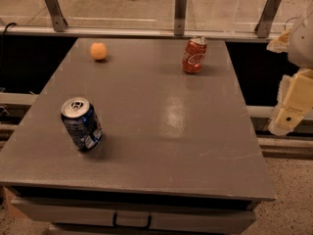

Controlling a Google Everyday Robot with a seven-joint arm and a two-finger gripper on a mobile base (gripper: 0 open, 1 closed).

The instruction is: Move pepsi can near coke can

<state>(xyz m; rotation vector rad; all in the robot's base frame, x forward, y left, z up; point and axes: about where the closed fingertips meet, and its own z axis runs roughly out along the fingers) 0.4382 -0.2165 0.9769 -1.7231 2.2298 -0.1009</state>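
Observation:
The pepsi can (81, 124), dark blue with a silver top, stands upright on the front left of the grey table (161, 116). The coke can (194, 56), red with white script and a dented top, stands upright at the back right of the table. The two cans are far apart. My gripper (289, 112) is off the table's right edge, on the cream-coloured arm, well away from both cans and touching neither.
An orange (99, 51) lies at the back left of the table. A glass railing with metal posts (180, 13) runs behind the table. A drawer handle (132, 222) shows below the front edge.

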